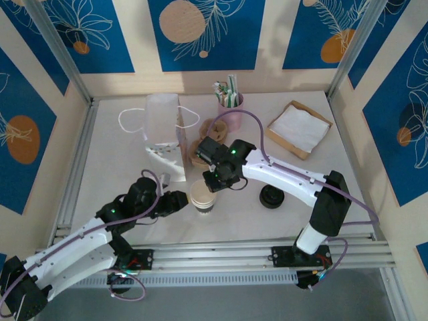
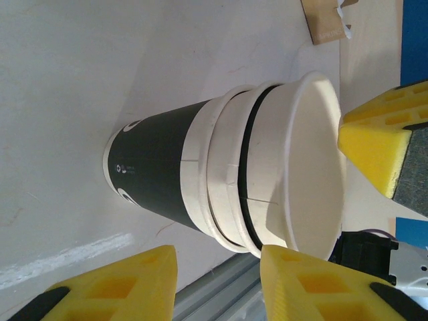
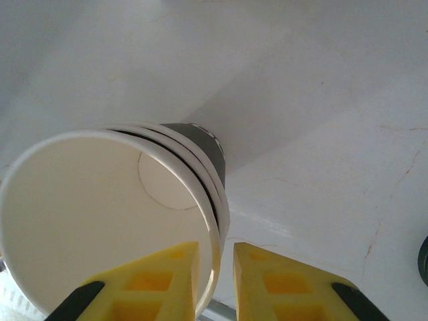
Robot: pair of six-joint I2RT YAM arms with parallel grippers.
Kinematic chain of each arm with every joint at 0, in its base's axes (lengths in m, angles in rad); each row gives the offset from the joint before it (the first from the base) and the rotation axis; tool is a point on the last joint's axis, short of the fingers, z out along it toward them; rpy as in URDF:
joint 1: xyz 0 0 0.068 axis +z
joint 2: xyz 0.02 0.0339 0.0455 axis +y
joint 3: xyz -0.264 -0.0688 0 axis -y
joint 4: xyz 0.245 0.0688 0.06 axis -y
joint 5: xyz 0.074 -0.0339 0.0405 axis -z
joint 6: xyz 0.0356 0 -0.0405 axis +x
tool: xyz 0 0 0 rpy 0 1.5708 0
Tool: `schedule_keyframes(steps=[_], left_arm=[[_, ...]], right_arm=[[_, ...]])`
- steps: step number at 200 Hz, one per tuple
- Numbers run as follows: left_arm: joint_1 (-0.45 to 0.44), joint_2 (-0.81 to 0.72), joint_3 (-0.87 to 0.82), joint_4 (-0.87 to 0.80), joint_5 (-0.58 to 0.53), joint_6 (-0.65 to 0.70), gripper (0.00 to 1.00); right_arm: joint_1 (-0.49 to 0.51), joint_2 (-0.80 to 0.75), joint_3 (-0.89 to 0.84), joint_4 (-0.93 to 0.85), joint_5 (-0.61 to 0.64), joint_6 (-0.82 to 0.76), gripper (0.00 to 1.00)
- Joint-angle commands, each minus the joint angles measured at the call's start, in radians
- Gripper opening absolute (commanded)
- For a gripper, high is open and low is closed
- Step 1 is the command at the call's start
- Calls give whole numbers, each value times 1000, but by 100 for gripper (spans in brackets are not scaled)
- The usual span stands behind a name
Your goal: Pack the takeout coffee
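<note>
A stack of black lids is sitting on the surface (image 1: 120,174) close to the near edge, right of the middle. From above it is showing as a round black lid. Nothing is gripping it, and it is lying just beside the right arm.

The right fingers (image 3: 180,267) are hanging over a stack of lidless paper cups (image 1: 202,195), which is standing near the middle of the near edge. They are standing narrowly apart, one inside the top cup's mouth and one outside, straddling the rim. A sliver of gap is showing on the outer side.

The left fingers (image 2: 294,281) are partly open and holding nothing, just beside the stack on its left-edge side.

A white paper bag (image 1: 164,130) is standing left of the middle, with a brown carrier (image 1: 208,130) beside it. A pink cup of straws (image 1: 231,99) is standing at the far edge, and a tray of napkins (image 1: 299,128) is lying by the far right corner.
</note>
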Motion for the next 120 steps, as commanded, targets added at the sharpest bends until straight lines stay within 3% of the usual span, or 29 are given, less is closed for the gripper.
schedule_keyframes(steps=[1, 30, 87, 120], left_arm=[[-7, 8, -13, 30, -9, 8, 38], [-7, 11, -17, 39, -4, 8, 39], [-7, 21, -29, 49, -2, 8, 40], [-7, 24, -32, 57, -2, 6, 40]], right_arm=[[-5, 27, 15, -7, -14, 0, 23], [-4, 32, 15, -2, -20, 0, 21], [-4, 22, 21, -2, -24, 5, 3], [-5, 15, 24, 2, -43, 6, 0]])
